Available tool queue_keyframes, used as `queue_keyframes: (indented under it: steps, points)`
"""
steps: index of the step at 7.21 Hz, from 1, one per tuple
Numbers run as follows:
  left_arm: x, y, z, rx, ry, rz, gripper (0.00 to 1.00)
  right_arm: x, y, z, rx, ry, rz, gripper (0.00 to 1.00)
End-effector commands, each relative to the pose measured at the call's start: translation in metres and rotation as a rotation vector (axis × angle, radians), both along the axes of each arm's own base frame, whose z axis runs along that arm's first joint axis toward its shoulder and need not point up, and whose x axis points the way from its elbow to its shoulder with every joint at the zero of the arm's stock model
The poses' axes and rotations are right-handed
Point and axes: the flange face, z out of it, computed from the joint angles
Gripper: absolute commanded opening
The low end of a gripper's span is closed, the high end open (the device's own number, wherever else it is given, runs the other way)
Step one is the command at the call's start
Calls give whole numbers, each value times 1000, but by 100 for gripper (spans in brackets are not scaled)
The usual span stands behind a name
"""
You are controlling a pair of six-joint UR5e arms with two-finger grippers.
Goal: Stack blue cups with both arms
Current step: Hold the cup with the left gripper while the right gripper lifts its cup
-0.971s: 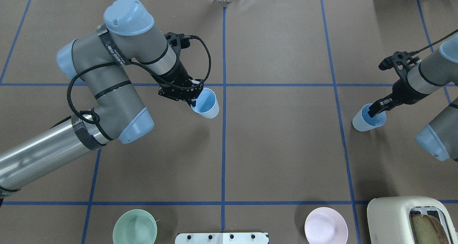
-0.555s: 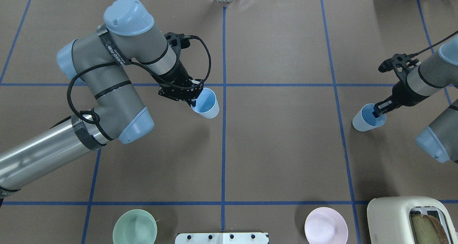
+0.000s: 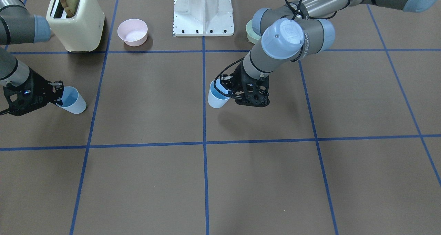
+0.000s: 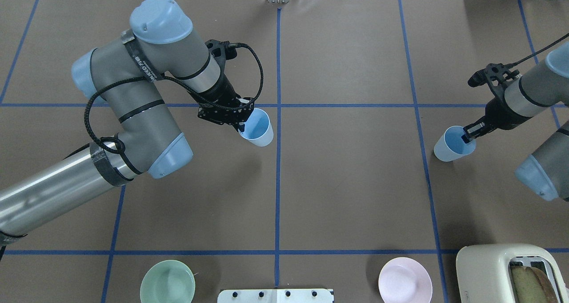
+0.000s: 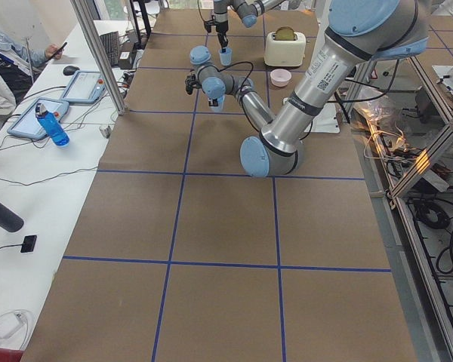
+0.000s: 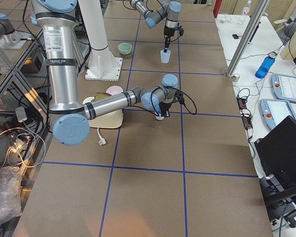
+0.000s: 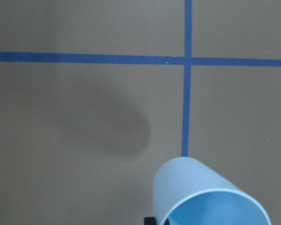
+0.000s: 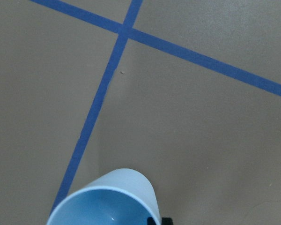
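Rim of the middle cup (image 4: pixel 260 134) is being pinched by the left gripper (image 4: pixel 243 125), the right gripper (image 4: pixel 466 137) pinching the side cup (image 4: pixel 444 149).

A round "UR" logo is showing in relief on the light-blue joint cap (image 3: pixel 287 33) of the left arm (image 3: pixel 262 61), facing the front camera. A black strap (image 4: pixel 143 63) is wrapping the same arm's grey link and is carrying white block lettering. From overhead it is running upside down, and only a tail like "ED 738" is coming through, not surely. From the front it is too skewed to read.

A white sticker (image 5: pixel 321 72) with dark print is sitting on the left arm's upright tube in the left side view. A like sticker (image 6: pixel 53 42) is sitting on the right arm (image 6: pixel 64 89). Both are printing too small to read.
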Motion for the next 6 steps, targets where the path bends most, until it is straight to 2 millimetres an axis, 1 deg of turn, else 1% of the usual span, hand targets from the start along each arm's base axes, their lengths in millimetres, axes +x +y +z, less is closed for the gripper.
queue_keyframes:
  steps: [1, 2, 3, 4, 5, 6]
  points:
    - [33, 11, -17, -16, -31, -64, 0, 4, -1, -15, 12, -15, 7, 0]
    - [38, 8, -19, -18, -35, -63, 0, 6, -8, -25, 16, -32, 13, 0]
    - [41, 5, -12, -20, -46, -59, 0, 4, -13, -36, 22, -40, 15, 0]
    - [46, 2, -3, -28, -57, -59, 0, 1, -26, -63, 19, -39, 24, 0]
    - [58, 8, 4, -36, -70, -43, 0, -1, -35, -97, 4, -30, 31, 0]
    - [60, 10, 2, -32, -63, -40, 0, -3, -42, -124, -3, -25, 34, 0]
